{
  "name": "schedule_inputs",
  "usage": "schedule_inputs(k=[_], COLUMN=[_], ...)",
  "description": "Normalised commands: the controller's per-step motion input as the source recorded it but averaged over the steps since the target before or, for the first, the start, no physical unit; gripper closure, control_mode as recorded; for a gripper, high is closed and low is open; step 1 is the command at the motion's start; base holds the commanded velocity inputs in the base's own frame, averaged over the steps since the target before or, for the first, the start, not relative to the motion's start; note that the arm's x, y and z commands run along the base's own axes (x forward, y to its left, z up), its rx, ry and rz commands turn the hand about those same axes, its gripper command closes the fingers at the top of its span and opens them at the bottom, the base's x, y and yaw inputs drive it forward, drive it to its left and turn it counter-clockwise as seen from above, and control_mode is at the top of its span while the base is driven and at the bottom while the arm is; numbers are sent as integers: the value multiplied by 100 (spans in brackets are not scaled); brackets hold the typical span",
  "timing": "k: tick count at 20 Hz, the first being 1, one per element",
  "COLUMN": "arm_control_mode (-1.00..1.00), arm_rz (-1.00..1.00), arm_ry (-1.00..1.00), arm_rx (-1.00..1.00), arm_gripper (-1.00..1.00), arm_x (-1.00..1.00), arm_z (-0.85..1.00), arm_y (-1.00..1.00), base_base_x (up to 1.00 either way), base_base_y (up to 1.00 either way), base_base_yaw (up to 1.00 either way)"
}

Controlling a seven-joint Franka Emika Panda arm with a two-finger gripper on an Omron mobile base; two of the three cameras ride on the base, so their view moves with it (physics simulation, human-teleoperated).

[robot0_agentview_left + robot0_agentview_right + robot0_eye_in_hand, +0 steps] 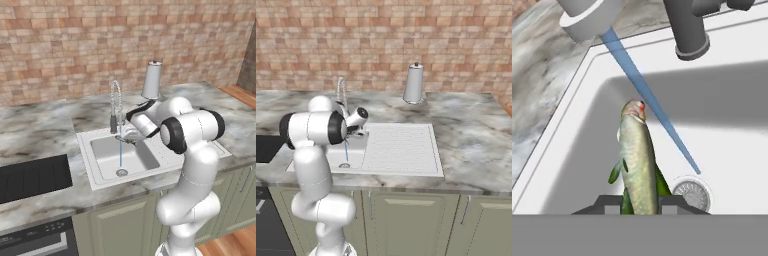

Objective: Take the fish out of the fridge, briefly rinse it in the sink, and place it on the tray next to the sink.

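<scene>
In the hand view we see the fish [637, 160] standing up from the bottom centre of the frame, its tail end pinched between the 2 dark fingertips [604, 202] of the pincer [639, 204], so the pincer is closed on the fish, with the head pointing toward the middle of the frame. A thin blue stream of water [647, 102] runs from the faucet head [587, 17] at the upper left, passing just right of the fish's head; we cannot tell if it touches, and it ends near the round drain [691, 192] at the lower right. The fish hangs over the white basin of the sink [577, 145]. In the left base view the pincer [131, 136] sits at centre frame under the coiled faucet [116, 102], above the sink [100, 165], and the black tray [32, 177] lies on the bench [35, 132] at the left edge, beside the sink. In the right base view the ribbed drainboard [401, 147] fills the centre, and a paper towel roll [414, 84] stands on the marbled bench [471, 135] behind it. A brick wall [384, 45] spans the top, with pale green cabinets [406, 225] below.
</scene>
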Motion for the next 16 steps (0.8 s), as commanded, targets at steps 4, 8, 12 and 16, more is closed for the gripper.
schedule_inputs(k=[4, 8, 12, 16], arm_control_mode=[-100, -100, -100, -100], arm_rz=[0, -3, -10, -16], arm_ry=[0, 0, 2, 0], arm_rx=[0, 0, 0, 0], arm_gripper=[100, 100, 100, 100], arm_x=[13, 59, 64, 44], arm_z=[0, 0, -3, 0], arm_y=[0, 0, -1, -4], base_base_x=[0, 0, 0, 0], base_base_y=[0, 0, 0, 0], base_base_yaw=[0, 0, 0, 0])
